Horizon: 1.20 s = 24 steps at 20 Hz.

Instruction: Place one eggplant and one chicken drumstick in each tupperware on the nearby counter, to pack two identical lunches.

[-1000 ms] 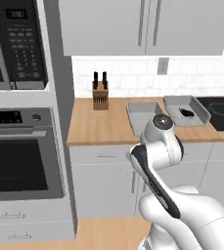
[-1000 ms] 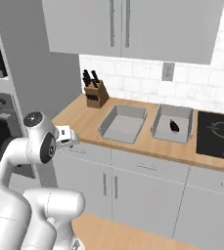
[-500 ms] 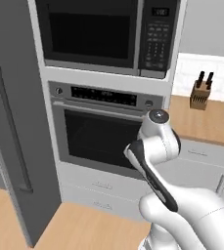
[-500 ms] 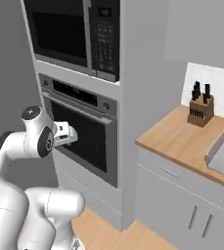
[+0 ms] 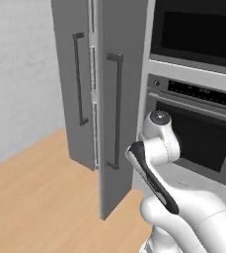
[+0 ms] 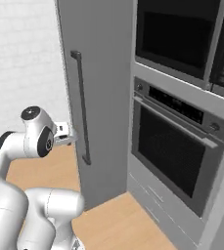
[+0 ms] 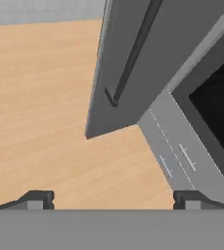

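Grey fridge point(image 5: 85, 99), tool point(image 7: 113, 197) (spread, empty)

End effector point(image 7: 113, 199), two small dark fingertips point(image 7: 37, 197) spread wide apart, holding nothing

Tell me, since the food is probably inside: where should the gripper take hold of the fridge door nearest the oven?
Probably the long vertical bar handle on the fridge door, around mid-height. It stands off the panel, so the open gripper, now empty, could come straight at the front, one finger on each side.
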### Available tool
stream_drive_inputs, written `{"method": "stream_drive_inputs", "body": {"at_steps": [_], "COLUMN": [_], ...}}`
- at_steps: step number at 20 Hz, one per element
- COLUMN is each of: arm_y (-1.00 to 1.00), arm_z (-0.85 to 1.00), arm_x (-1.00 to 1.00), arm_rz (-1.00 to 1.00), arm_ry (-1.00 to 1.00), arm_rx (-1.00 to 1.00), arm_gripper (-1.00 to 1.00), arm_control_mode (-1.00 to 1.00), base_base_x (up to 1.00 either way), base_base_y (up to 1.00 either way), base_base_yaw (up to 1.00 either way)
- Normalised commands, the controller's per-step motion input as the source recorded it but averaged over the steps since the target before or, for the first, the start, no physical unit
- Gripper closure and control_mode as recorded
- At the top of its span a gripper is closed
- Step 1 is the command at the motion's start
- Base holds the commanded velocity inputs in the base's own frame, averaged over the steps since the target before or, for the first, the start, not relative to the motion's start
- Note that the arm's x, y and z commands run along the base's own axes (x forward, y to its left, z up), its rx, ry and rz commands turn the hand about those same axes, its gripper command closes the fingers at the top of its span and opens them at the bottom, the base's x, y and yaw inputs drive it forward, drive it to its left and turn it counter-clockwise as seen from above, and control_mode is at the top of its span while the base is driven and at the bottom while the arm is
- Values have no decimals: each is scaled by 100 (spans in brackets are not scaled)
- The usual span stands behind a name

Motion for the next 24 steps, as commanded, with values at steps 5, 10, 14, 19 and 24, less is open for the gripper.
{"method": "stream_drive_inputs", "body": {"at_steps": [5,10,14,19,24], "arm_y": [0,0,0,0,0], "arm_z": [0,0,0,0,0], "arm_x": [0,0,0,0,0], "arm_rz": [0,0,0,0,0], "arm_ry": [0,0,0,0,0], "arm_rx": [0,0,0,0,0], "arm_gripper": [-100,-100,-100,-100,-100], "arm_control_mode": [100,100,100,100,100], "base_base_x": [-10,72,100,100,100], "base_base_y": [100,100,95,67,19], "base_base_yaw": [48,26,2,-6,-30]}}
